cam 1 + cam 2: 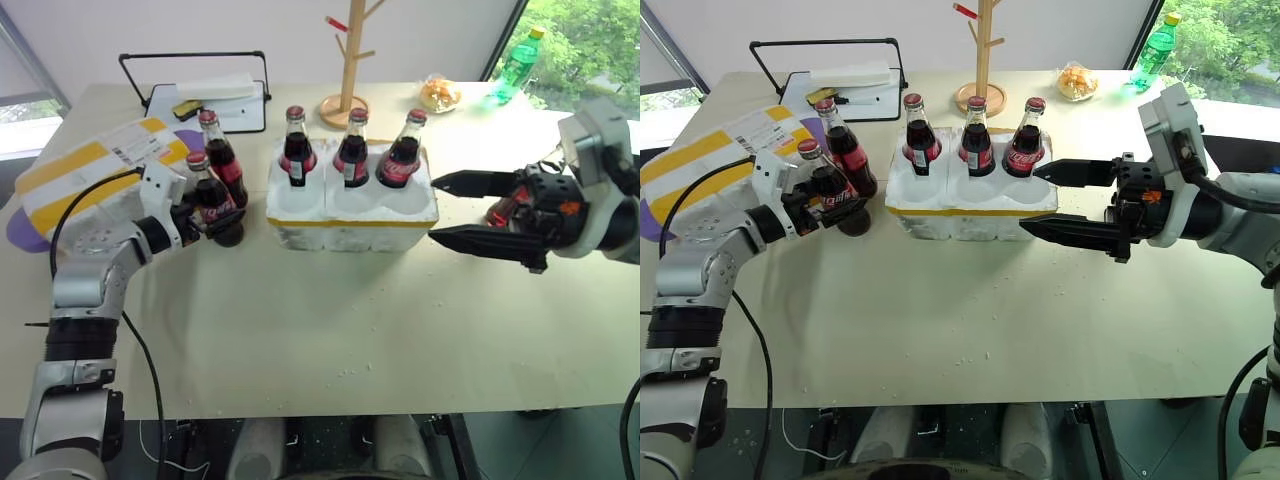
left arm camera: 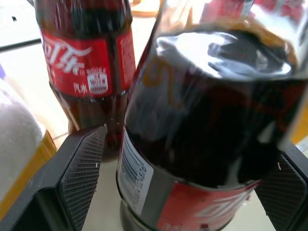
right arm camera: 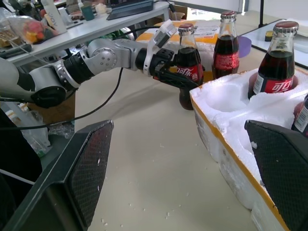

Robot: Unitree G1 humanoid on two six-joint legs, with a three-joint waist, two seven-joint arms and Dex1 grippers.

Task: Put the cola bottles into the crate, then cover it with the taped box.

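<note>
A pale beige bench (image 1: 330, 310), sprinkled with white foam crumbs, is set before a plain white wall, and green trees are seen through a window at the far right corner. At its middle the crate (image 1: 350, 215) is found, white foam with a yellow tape strip along its upper front edge, and three cola bottles (image 1: 351, 150) are stood upright in its back row of wells; the near wells are left open. Just to the crate's left two more cola bottles are stood on the bench, and the nearer bottle (image 1: 210, 195) is framed by the spread fingers of the left hand (image 1: 200, 215), one pad on either side, no squeeze to be made out. On the farther bottle (image 2: 82, 62) a red label with white Chinese script is read in the left wrist view. The taped box (image 1: 90, 170), yellow-banded with a white shipping label whose print is too small to read, is laid at the far left. The right hand (image 1: 450, 210) is held wide apart just right of the crate, empty. Behind, a wooden peg stand (image 1: 347, 60), a black-framed tray (image 1: 215, 90) and a green plastic bottle (image 1: 518, 62) are seen.
</note>
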